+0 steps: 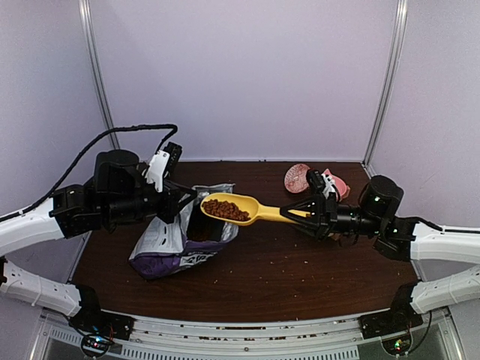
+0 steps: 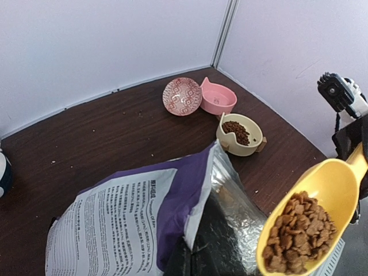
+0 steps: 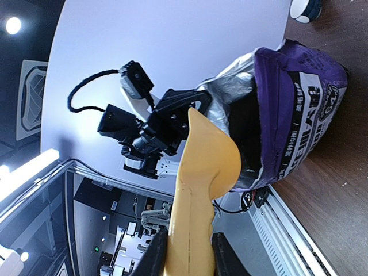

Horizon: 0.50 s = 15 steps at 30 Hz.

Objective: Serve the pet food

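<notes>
So here's where we're at: the pet food point(image 1: 225, 209) sits in a heaped pile in the yellow scoop point(image 1: 264, 212), which hangs in the air just over the open mouth of the purple bag point(image 1: 174, 246). We've got the right gripper point(image 1: 301, 213) clamped on the far end of the scoop's handle. Its jaws are narrow, with the handle squeezed between them. The scoop is roughly level and its bowl end points toward the left arm.

The left gripper point(image 1: 182, 201) is pinched fully together on the bag's top edge, holding the foil-lined mouth up and open. The rest of the bag slumps on the dark wooden table point(image 1: 315, 262) with its white text panel facing up.

Past the bag, toward the back right corner, we can see more brown kibble in a cream bowl point(image 2: 240, 135). Just behind that sit a pink bowl point(image 2: 219, 99) and a red patterned bowl point(image 2: 181, 96), side by side and touching, close to the back wall. There are little crumbs scattered over the tabletop too.
</notes>
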Tool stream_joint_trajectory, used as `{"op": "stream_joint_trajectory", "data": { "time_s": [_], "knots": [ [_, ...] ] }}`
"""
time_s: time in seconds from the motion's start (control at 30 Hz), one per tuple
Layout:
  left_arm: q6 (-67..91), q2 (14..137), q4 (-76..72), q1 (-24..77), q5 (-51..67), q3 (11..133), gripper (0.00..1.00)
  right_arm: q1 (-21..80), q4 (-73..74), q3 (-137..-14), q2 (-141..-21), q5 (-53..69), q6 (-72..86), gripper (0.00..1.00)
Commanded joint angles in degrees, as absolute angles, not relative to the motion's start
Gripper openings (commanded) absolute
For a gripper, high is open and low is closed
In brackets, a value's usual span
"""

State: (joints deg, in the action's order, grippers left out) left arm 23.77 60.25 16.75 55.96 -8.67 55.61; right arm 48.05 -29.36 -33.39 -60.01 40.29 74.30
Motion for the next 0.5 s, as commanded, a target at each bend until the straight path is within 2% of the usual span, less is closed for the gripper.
{"op": "stream_joint_trajectory", "data": {
  "time_s": [0.0, 0.17, 0.47],
  "knots": [
    [24.61, 58.91, 10.55, 55.37, -9.68, 56.16, 0.0, 47.39, -37.2, -32.78, -57.93, 40.55, 78.39, 0.05],
    [24.52, 59.22, 11.2, 55.28, -8.98, 56.68, 0.0, 46.96, -42.14, -31.88, -57.61, 38.91, 82.74, 0.05],
    [24.7, 58.7, 12.03, 54.8, -9.08, 56.3, 0.0, 41.88, -31.29, -31.45, -52.07, 32.56, 81.98, 0.05]
  ]
}}
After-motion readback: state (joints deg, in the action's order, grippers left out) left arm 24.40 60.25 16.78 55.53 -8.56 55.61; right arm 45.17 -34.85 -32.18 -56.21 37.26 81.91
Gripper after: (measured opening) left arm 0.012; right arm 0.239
